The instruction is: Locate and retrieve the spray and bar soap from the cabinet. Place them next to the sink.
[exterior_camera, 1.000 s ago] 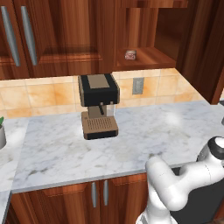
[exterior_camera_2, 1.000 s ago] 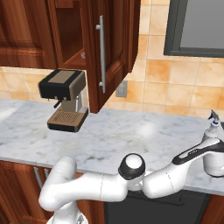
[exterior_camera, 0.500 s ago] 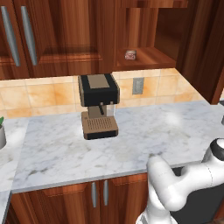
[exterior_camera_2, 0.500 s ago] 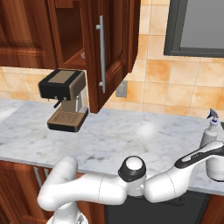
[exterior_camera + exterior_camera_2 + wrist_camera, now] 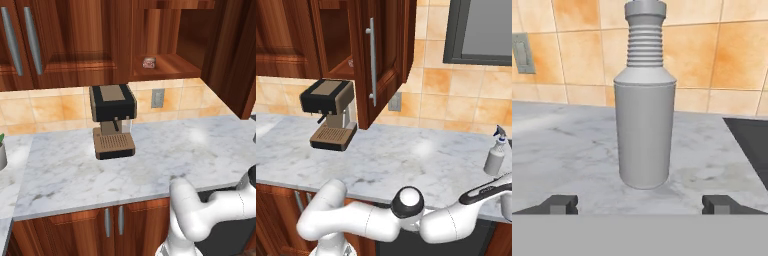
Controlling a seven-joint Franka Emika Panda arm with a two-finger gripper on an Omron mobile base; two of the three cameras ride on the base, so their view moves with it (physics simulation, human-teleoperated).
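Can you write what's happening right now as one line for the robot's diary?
gripper: open, clear of bottle | spray: upright on counter | bar soap: on cabinet shelf

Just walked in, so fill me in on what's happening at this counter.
The spray stands upright on the marble counter, set down at the right end. The gripper sits just in front of the bottle, jaws wide open and clear of it on both sides. The bar soap lies on the shelf of the open cabinet, not yet fetched. A coffee machine stands further left on the counter.
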